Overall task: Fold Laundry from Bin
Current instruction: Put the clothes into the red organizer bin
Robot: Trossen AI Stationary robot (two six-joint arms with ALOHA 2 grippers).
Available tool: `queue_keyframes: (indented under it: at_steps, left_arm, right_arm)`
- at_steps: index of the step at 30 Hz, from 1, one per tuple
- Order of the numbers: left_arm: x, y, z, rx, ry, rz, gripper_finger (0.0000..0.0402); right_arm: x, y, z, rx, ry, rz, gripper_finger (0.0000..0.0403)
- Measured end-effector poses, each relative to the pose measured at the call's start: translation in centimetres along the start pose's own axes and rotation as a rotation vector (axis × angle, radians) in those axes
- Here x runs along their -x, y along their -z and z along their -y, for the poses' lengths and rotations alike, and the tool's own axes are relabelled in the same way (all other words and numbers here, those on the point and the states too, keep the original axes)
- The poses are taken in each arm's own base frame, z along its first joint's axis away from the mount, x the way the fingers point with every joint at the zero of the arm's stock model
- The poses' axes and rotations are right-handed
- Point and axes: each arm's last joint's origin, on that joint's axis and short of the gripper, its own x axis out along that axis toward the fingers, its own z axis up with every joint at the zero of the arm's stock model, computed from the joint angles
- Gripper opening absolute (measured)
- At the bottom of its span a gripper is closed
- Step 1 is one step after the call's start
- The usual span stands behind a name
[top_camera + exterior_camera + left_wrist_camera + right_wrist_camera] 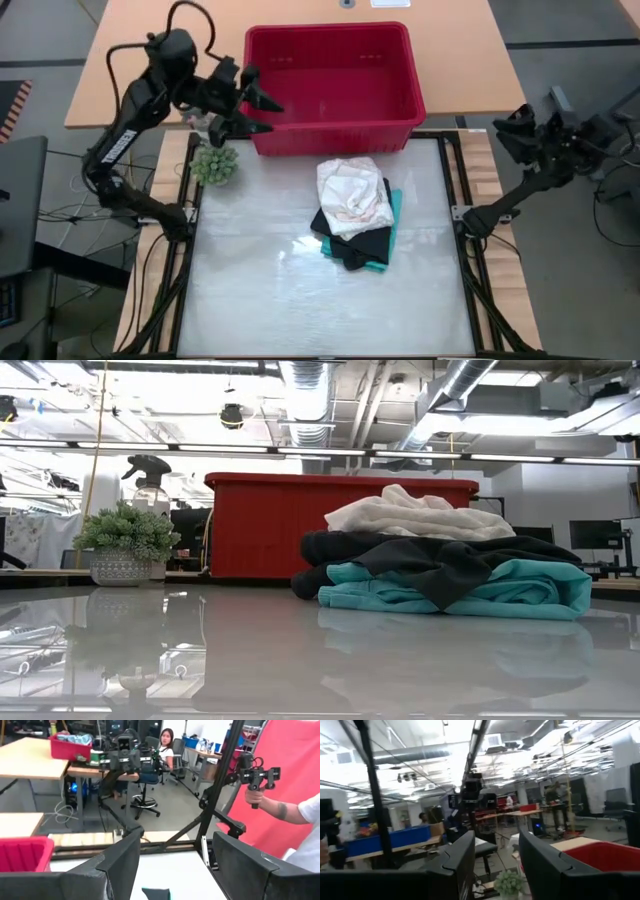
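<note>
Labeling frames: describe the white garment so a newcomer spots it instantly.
Find the red bin at the table's far edge; just in front of it lies a stack of clothes. The white garment is the crumpled top layer, above the black garment and teal garment.

Red bin (335, 90); white, black and teal laundry (356, 215).

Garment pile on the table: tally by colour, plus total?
White garment: 1, on top of the pile
Black garment: 1, in the middle
Teal garment: 1, at the bottom
Total: 3 garments visible in the stack. The red bin behind it shows no laundry inside from the high view.
</note>
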Motion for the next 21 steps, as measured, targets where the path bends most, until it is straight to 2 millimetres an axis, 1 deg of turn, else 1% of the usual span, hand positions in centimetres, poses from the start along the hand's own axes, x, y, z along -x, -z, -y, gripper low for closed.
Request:
queue_keyframes:
  at_steps: [3, 5, 8, 10, 14, 17, 19, 21]
  left_arm:
    - [1.0, 1.7, 0.0, 0.001, -0.041, 0.003, 0.0241]
    - [1.6, 2.9, 0.1, -0.006, -0.099, 0.034, 0.0241]
    - [2.5, 4.7, 0.3, -0.009, -0.182, 0.134, 0.0241]
    - [2.8, 6.4, 0.3, 0.031, -0.228, 0.200, 0.0241]
    - [3.0, 10.4, -0.2, 0.177, -0.292, 0.316, 0.0241]
    - [3.0, 12.8, -0.3, 0.300, -0.306, 0.425, 0.0241]
    - [2.7, 14.3, -0.4, 0.350, -0.303, 0.470, 0.0241]
    - [2.2, 15.9, -0.5, 0.383, -0.296, 0.474, 0.0241]
  right_arm:
    - [-0.2, 1.0, -0.2, 0.001, 0.020, -0.011, 0.0177]
    - [-0.5, 1.4, -0.4, 0.008, 0.054, -0.010, 0.0177]
    - [-0.6, 1.8, -0.4, 0.037, 0.102, -0.016, 0.0177]
    - [-0.7, 2.1, -0.5, 0.044, 0.150, -0.026, 0.0177]
    - [-0.7, 2.3, -0.3, 0.012, 0.246, -0.029, 0.0177]
    - [-0.8, 2.8, -0.3, 0.011, 0.312, -0.043, 0.0177]
    - [-0.9, 3.3, -0.5, 0.029, 0.322, -0.061, 0.0177]
    - [-1.1, 3.7, -0.6, 0.039, 0.315, -0.069, 0.0177]
